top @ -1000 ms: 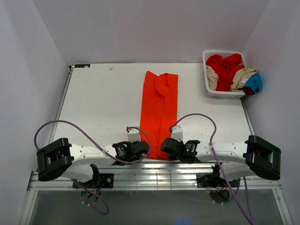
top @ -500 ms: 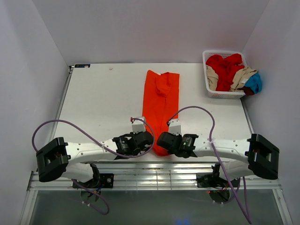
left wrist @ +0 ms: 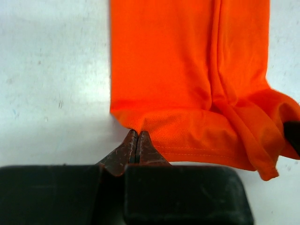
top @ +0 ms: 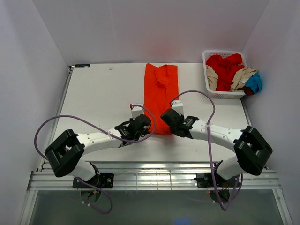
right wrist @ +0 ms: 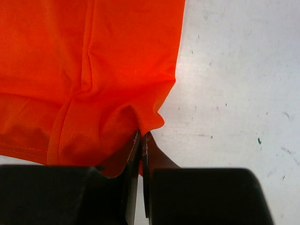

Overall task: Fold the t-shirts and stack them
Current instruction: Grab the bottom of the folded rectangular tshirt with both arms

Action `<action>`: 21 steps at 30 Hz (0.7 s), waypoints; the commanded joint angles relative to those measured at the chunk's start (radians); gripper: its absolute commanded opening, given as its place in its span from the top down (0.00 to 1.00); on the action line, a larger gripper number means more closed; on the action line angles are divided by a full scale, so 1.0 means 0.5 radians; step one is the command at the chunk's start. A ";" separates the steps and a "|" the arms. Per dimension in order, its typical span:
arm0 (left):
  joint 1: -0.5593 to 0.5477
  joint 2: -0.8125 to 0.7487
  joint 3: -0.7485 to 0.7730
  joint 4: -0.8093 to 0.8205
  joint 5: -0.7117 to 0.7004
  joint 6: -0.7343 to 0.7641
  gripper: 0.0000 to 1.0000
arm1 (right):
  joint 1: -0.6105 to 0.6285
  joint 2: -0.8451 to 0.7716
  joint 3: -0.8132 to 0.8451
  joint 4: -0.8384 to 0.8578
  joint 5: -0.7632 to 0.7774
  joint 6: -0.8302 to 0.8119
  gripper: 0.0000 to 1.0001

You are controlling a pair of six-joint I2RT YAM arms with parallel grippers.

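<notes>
Though the orange shirt [top: 161,91] already lies as a narrow lengthwise strip on the tabletop [top: 98,98], its crosswise fold looks only begun: the left pincer [left wrist: 136,143] and right pincer [right wrist: 142,140] are each clamped on a near hem corner. The other shirts [top: 226,65], red, tan and blue, lie crumpled in the basket [top: 225,95] at the far right, so most of the work remains and nothing is stacked.
</notes>
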 commanded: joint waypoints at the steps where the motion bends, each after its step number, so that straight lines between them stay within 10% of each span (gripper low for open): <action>1: 0.111 0.053 0.137 0.264 0.104 0.185 1.00 | -0.094 0.097 0.183 0.201 -0.016 -0.252 0.92; 21: 0.667 0.758 0.843 0.467 0.545 0.425 1.00 | -0.597 0.771 0.986 0.324 -0.329 -0.712 0.92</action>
